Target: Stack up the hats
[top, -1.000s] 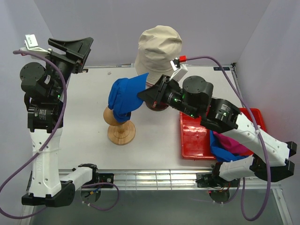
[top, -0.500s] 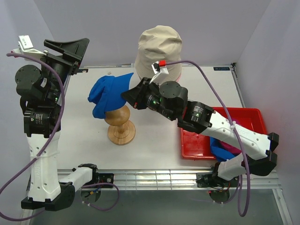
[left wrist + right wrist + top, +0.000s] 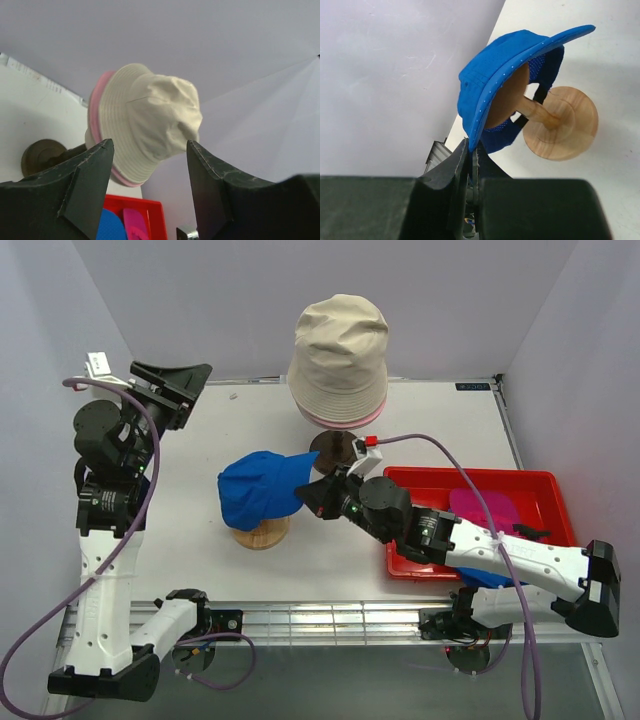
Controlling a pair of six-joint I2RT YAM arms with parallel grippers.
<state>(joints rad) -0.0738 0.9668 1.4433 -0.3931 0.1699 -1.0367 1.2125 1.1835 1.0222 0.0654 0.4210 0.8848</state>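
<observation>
Left gripper (image 3: 148,145): raised at the far-left of the white table (image 3: 190,540), jaws wide apart, nothing between them. Moving down, pointed toward the hat stack.

Bright blue brimmed fabric cap (image 3: 258,490): draped over the round-topped wooden hat block (image 3: 262,532) at table centre. It sits tilted, brim pointing right.

Right gripper (image 3: 318,495): jaws pinched fully together on the blue cap's brim edge.

Behind it: beige fabric bucket hat (image 3: 338,340) on top of a light pink bucket hat (image 3: 330,421), of which only the rim shows. Both are on a form over a dark round stand base (image 3: 335,448).

Far right: magenta brimmed cap (image 3: 482,508) lying in the red plastic tray (image 3: 530,480).

My read: the step in hand is handling the blue cap at the block, though I can't tell seating from pulling off. If seating, next is to release the brim, back off without dragging it, then fetch the magenta cap.
</observation>
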